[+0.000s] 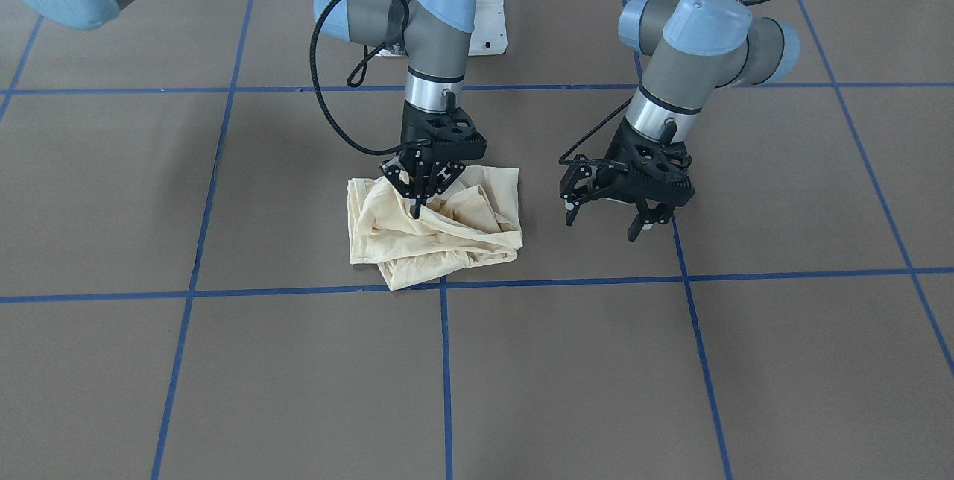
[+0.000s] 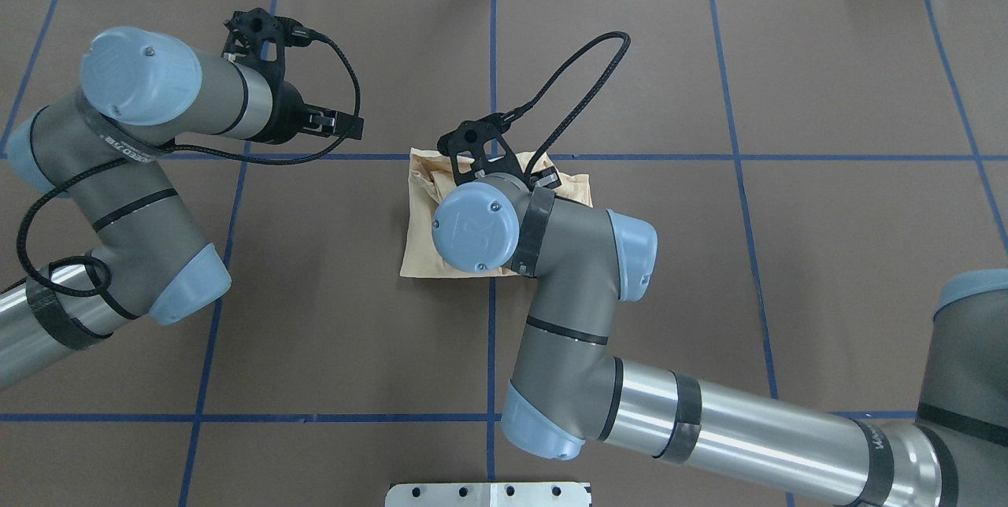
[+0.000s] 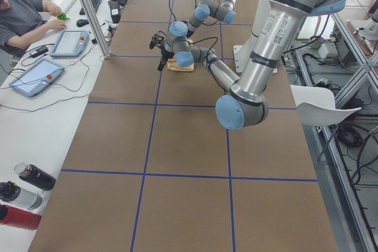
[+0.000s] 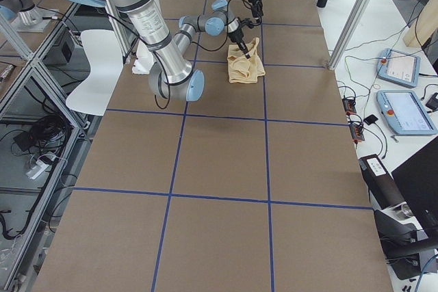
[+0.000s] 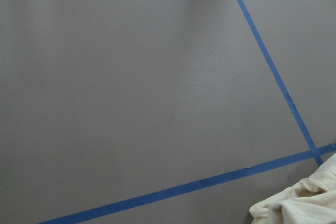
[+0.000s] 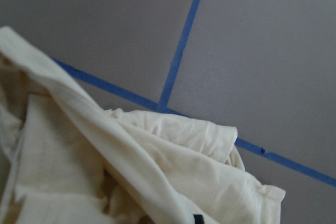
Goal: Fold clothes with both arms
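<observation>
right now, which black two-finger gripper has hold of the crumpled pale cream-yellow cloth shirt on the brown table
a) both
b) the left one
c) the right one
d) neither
c: the right gripper is pinched shut on a raised fold of the pale cream-yellow shirt, while the left gripper hangs open over the brown table beside it, apart from the cloth.

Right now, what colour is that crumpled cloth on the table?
The shirt is pale cream-yellow; the exterior front-facing view shows it best.
</observation>
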You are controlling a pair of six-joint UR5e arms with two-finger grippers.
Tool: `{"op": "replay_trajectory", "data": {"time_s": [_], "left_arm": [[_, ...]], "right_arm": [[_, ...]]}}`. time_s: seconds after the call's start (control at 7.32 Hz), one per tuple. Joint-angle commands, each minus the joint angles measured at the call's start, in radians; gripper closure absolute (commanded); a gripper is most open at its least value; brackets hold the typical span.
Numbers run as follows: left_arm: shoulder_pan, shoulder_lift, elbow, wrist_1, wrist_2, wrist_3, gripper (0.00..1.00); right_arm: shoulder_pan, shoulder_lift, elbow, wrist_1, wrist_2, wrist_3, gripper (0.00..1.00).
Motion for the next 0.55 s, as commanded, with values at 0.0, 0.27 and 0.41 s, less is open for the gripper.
{"op": "replay_trajectory", "data": {"time_s": [0.0, 0.27, 0.41], "left_arm": [[-0.003, 0.000, -0.001, 0.000, -0.001, -0.003, 0.00], [-0.004, 0.002, 0.001, 0.002, 0.001, -0.020, 0.00], [-0.004, 0.011, -0.001, 0.000, -0.001, -0.031, 0.00]], "right_arm": [[0.091, 0.054, -0.183, 0.151, 0.021, -0.027, 1.00], [0.136, 0.125, -0.361, 0.318, 0.044, -0.029, 0.01], [0.148, 0.147, -0.360, 0.319, 0.083, -0.027, 0.00]]}}
